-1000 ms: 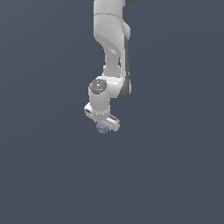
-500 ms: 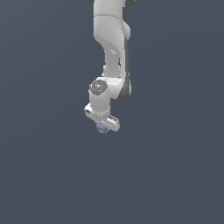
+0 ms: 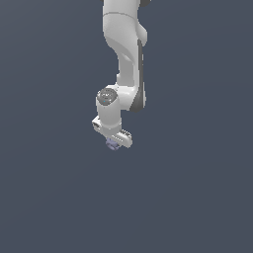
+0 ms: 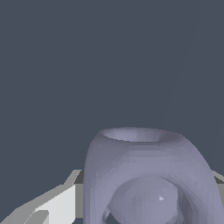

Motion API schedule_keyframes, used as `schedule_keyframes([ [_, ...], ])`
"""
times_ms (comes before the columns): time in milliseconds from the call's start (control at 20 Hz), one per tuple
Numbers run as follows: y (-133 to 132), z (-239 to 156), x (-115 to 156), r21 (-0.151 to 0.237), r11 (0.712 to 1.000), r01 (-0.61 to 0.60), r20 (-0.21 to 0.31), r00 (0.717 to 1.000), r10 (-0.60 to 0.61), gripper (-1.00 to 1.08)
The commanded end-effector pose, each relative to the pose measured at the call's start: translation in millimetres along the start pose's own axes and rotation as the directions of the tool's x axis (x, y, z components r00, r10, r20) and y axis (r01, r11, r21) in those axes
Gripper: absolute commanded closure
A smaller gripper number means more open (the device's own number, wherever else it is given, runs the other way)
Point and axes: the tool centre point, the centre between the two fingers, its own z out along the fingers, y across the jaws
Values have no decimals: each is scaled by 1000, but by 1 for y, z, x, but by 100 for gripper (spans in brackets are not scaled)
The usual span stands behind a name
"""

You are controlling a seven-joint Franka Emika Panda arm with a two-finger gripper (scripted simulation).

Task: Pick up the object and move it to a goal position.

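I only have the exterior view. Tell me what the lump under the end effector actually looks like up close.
Observer: In the wrist view the object is a hollow lavender form with an open rim on one end.
Operator: Report what is inside it.
Observer: A rounded, paler ball-like part shows through a side opening.
Operator: Confirm the end effector has it.
Observer: One light finger lies beside the object; I cannot see whether they touch.

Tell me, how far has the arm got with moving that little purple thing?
Done, apparently: the lavender object sits tucked right under the gripper, and the wrist view shows it filling the space by one grey finger. In hand: gripping or carrying; the grip itself is hidden. Left: reaching the goal, which no view shows.
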Motion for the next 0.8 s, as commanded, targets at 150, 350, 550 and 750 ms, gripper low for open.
schedule_keyframes([
  [150, 27, -26, 21, 1, 1000, -2, -1, 1000, 2, 108],
  [350, 55, -53, 42, 1, 1000, -2, -1, 1000, 2, 108],
  [550, 77, -75, 60, 1, 1000, -2, -1, 1000, 2, 108],
  [750, 91, -88, 72, 0, 1000, -2, -1, 1000, 2, 108],
])
